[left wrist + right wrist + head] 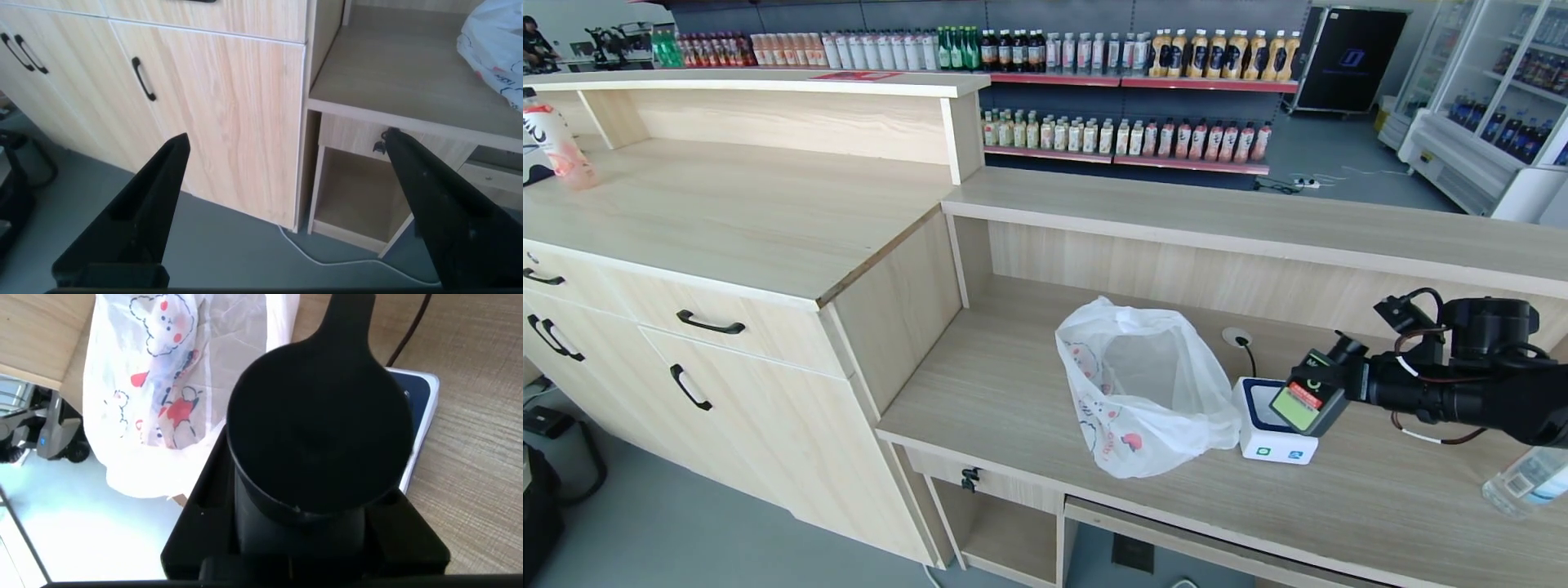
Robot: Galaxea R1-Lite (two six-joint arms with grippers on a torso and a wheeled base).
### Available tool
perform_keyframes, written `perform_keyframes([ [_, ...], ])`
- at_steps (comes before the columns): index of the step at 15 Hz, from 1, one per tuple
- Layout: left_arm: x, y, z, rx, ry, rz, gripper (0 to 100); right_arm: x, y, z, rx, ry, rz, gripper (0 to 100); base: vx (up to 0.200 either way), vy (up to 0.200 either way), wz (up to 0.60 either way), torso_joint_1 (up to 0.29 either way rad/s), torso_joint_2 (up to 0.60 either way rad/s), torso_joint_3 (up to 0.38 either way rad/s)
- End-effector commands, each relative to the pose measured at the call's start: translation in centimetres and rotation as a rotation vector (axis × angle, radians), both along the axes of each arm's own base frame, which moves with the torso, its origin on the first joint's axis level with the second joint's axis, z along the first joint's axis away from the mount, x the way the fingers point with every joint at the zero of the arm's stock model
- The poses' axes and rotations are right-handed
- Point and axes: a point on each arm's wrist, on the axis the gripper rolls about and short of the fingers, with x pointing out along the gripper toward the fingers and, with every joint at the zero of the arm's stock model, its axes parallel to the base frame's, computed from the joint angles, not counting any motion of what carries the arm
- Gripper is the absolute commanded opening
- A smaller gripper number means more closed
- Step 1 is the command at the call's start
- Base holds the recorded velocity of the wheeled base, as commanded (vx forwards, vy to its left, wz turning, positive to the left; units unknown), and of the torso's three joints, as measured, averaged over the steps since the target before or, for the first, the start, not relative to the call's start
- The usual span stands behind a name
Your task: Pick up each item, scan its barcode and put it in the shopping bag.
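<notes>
Dark item clamped in right gripper (pixel 1327 385) jaws, just above white scanner (pixel 1270 437) on desk (pixel 1005 384). Shopping bag (pixel 1143 392) open, touching the scanner. Clear bottle (pixel 1523 482) near desk's right end. Left gripper (pixel 286 139) jaws spread wide, facing cabinet doors (pixel 221 106).

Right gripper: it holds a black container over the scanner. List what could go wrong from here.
1. The shopping bag is thin, limp plastic beside the scanner; the black container in the right gripper may catch its rim and collapse it.
2. The container hangs close above the scanner; a low sweep might knock it.
3. A clear bottle lies by the right arm near the desk's front edge; the arm could nudge it off.
</notes>
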Motion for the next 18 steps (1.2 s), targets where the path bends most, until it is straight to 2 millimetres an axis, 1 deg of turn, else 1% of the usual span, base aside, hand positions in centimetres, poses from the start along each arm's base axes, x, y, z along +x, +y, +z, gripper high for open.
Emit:
perform_keyframes([
  [1, 0.0, 0.0, 0.0, 0.0, 0.0, 0.001, 100, 0.1, 0.0, -0.3, 0.0, 0.006, 0.0, 0, 0.0, 0.0, 0.0, 0.0, 0.0, 0.0],
  [7, 0.0, 0.0, 0.0, 0.0, 0.0, 0.001, 100, 0.0, 0.0, -0.1, -0.002, 0.004, 0.002, 0, 0.0, 0.0, 0.0, 0.0, 0.0, 0.0],
  [8, 0.0, 0.0, 0.0, 0.0, 0.0, 0.001, 100, -0.3, 0.2, 0.9, -0.011, -0.025, 0.008, 0, 0.0, 0.0, 0.0, 0.0, 0.0, 0.0],
  [9, 0.0, 0.0, 0.0, 0.0, 0.0, 0.001, 100, -0.9, 0.6, 2.7, -0.039, -0.085, 0.023, 0, 0.0, 0.0, 0.0, 0.0, 0.0, 0.0],
  [10, 0.0, 0.0, 0.0, 0.0, 0.0, 0.001, 100, -2.0, 1.0, 4.6, -0.117, -0.165, 0.022, 0, 0.0, 0.0, 0.0, 0.0, 0.0, 0.0],
  [11, 0.0, 0.0, 0.0, -0.002, -0.001, 0.001, 100, -3.6, 1.1, 6.3, -0.237, -0.234, -0.019, 0, 0.0, 0.0, 0.0, 0.0, 0.0, 0.0],
  [12, 0.0, 0.0, 0.0, 0.0, 0.0, 0.001, 100, -4.5, 1.2, 7.0, -0.311, -0.261, -0.053, 0, 0.0, 0.0, 0.0, 0.0, 0.0, 0.0],
  [13, 0.0, 0.0, 0.0, -0.002, -0.001, 0.001, 100, -6.0, 1.9, 7.8, -0.477, -0.296, -0.148, 0, 0.0, 0.0, 0.0, 0.0, 0.0, 0.0],
  [14, 0.0, 0.0, 0.0, 0.0, 0.0, 0.001, 100, -6.5, 2.6, 8.4, -0.568, -0.318, -0.259, 0, 0.0, 0.0, 0.0, 0.0, 0.0, 0.0],
  [15, 0.0, 0.0, 0.0, 0.0, 0.0, 0.001, 100, -6.7, 3.7, 8.9, -0.619, -0.352, -0.356, 0, 0.0, 0.0, 0.0, 0.0, 0.0, 0.0],
  [16, 0.0, 0.0, 0.0, 0.0, 0.0, 0.001, 100, -6.9, 4.6, 9.1, -0.644, -0.376, -0.416, 0, 0.0, 0.0, 0.0, 0.0, 0.0, 0.0],
  [18, 0.0, 0.0, 0.0, 0.0, 0.0, 0.001, 100, -7.2, 6.1, 9.5, -0.65, -0.417, -0.439, 0, 0.0, 0.0, 0.0, 0.0, 0.0, 0.0],
])
